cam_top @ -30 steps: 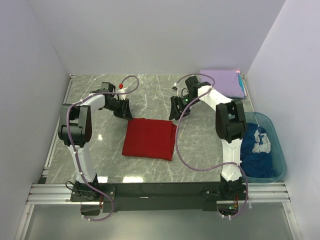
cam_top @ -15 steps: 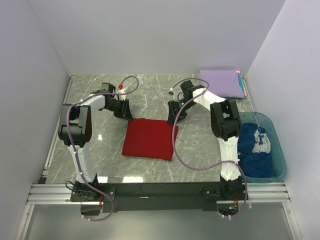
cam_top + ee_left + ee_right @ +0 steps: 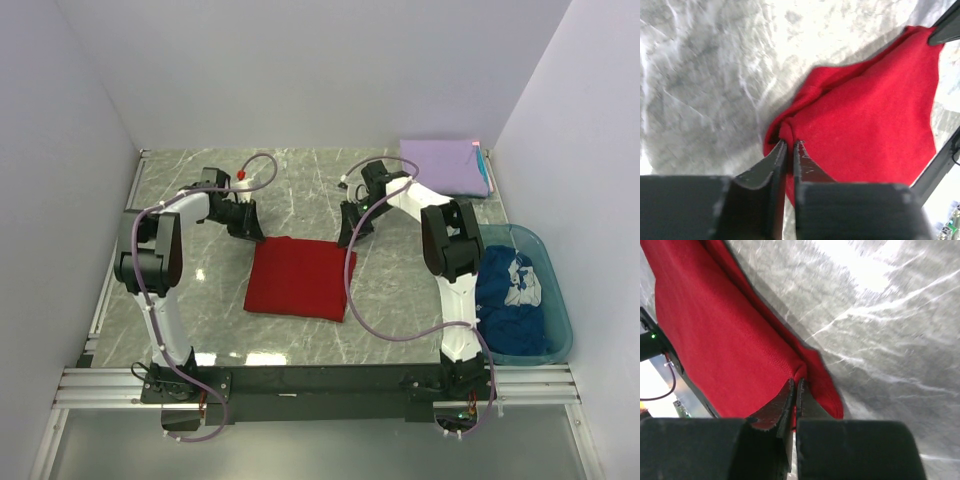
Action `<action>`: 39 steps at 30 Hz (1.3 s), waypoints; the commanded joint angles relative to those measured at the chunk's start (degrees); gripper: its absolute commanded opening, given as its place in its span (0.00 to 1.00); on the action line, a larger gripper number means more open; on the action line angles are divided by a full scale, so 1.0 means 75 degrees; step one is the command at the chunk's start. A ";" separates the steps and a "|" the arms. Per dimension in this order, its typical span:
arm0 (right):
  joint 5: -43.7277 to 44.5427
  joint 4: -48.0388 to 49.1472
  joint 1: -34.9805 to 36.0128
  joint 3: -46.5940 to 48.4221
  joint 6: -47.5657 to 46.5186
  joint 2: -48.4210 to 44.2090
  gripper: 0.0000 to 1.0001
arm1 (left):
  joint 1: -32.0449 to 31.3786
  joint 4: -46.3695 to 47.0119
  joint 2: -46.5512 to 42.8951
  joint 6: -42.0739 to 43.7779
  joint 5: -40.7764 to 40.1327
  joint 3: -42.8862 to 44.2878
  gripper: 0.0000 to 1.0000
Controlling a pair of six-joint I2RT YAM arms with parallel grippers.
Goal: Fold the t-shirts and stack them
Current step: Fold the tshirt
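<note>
All three cams show L hand [image 3: 790,143], R hand [image 3: 795,381] pinching red tee [image 3: 300,278].

The red t-shirt [image 3: 300,278] lies folded flat mid-bench [image 3: 300,190]; the lavender t-shirt [image 3: 445,165] sits folded at the far right corner; the dark blue t-shirt [image 3: 508,300] lies crumpled in the tub [image 3: 556,300].

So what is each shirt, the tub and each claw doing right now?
Red shirt: folded flat, far corners pinched.
Purple shirt: folded, in the far right corner.
Blue shirt: crumpled in the tub.
Tub: holds the blue shirt.
Left claw: shut on the red shirt's far left corner.
Right claw: shut on the red shirt's far right corner.
</note>
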 commanded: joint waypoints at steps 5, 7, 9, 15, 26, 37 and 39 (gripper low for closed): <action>-0.0374 -0.0029 0.0059 -0.0772 -0.0208 -0.1701 0.00 | -0.0003 0.0078 -0.1423 0.0260 0.0454 -0.0363 0.01; -0.0397 -0.0134 0.0035 -0.0949 -0.0243 -0.1996 0.00 | 0.0009 0.0007 -0.1762 0.0342 0.0583 -0.0399 0.01; -0.0386 -0.0228 0.0012 -0.1207 -0.0266 -0.2405 0.00 | 0.0009 -0.0028 -0.1962 0.0436 0.0630 -0.0422 0.01; -0.0081 -0.0019 -0.0164 -0.1852 -0.0372 -0.2514 0.00 | -0.0014 0.0229 -0.1741 0.0261 0.0478 -0.0224 0.01; 0.1674 0.0685 -0.0375 -0.1700 0.0144 -0.1587 0.00 | -0.0167 0.0440 0.0462 -0.0173 -0.0365 0.1066 0.01; 0.1761 0.0347 -0.0527 -0.0284 -0.0136 -0.1200 0.00 | -0.0062 0.0452 -0.0566 -0.0138 0.0029 0.0331 0.01; 0.1398 0.0147 -0.0527 -0.0305 -0.0266 -0.1539 0.00 | -0.0085 0.0628 -0.1372 -0.0184 0.0242 0.0094 0.01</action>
